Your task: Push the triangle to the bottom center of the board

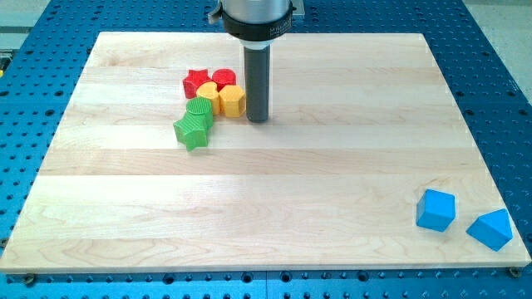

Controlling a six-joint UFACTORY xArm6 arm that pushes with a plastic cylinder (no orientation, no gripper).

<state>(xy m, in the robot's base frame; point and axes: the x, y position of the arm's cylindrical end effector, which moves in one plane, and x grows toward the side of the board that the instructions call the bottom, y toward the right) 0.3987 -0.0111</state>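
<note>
Blue triangle [490, 229], near right corner of desk [274, 216]
No pincer fitted; my tip [258, 119] just right of yellow hexagon [232, 100], well apart from triangle; blue cube [435, 209] beside triangle

Arm housing [256, 18] cut off by view's top edge; upper part unseen. Red blocks [209, 80] partly covered by yellow blocks [224, 99] in front; shapes not fully made out, one possibly star. Green blocks [195, 122] overlapped, boundary between them unclear. Board's [249, 216] bottom corners visible, close to view's side edges.
</note>
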